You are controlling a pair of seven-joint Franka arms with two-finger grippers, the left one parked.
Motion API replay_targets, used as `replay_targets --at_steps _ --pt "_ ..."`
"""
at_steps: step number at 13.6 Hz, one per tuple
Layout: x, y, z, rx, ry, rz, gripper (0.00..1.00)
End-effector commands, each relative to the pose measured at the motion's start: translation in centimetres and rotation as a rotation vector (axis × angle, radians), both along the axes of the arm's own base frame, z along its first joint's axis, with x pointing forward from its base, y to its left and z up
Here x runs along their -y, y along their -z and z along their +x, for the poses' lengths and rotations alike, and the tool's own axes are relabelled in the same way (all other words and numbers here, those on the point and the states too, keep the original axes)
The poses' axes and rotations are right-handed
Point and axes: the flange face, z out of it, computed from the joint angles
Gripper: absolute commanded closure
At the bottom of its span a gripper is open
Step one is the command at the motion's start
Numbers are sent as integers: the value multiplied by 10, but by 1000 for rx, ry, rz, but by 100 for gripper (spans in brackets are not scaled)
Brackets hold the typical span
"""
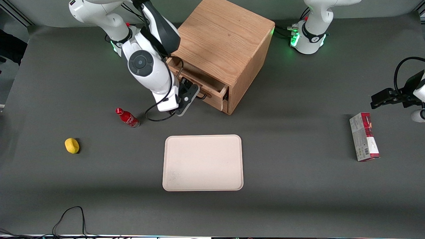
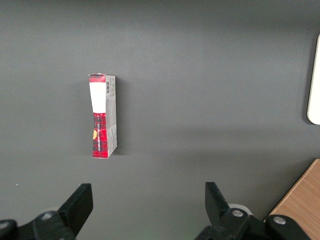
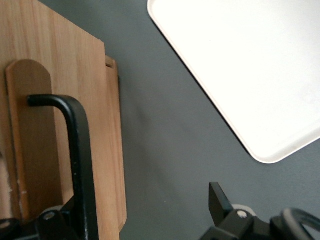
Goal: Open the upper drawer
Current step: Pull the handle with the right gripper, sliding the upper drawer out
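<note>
The oak cabinet [image 1: 225,36] stands past the tray from the front camera. Its upper drawer [image 1: 214,95] is pulled partly out, and a dark gap shows over its front panel [image 3: 60,100]. My gripper [image 1: 193,93] is at the drawer front, at the long black bar handle [image 3: 80,160]. In the right wrist view the gripper [image 3: 148,200] is open. One fingertip [image 3: 216,196] stands free over the grey table. The handle bar covers the other finger. Nothing is clamped between the fingers.
A pale tray [image 1: 203,162] lies nearer the front camera than the cabinet. A red bottle [image 1: 127,118] lies beside my arm, and a yellow lemon [image 1: 72,145] sits toward the working arm's end. A red and white box [image 1: 364,136] lies toward the parked arm's end.
</note>
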Motion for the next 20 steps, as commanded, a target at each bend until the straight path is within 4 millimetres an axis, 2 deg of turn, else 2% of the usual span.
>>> replay_targets --at_steps 1,7,11,15,20 --pt "5 -2 25 30 0 -6 0" --pt "31 -10 65 -4 -14 -16 0" --pt "37 -6 75 -4 -18 -16 0" --pt "59 -5 95 -1 11 -35 0" --pt "63 -7 110 11 17 -43 0"
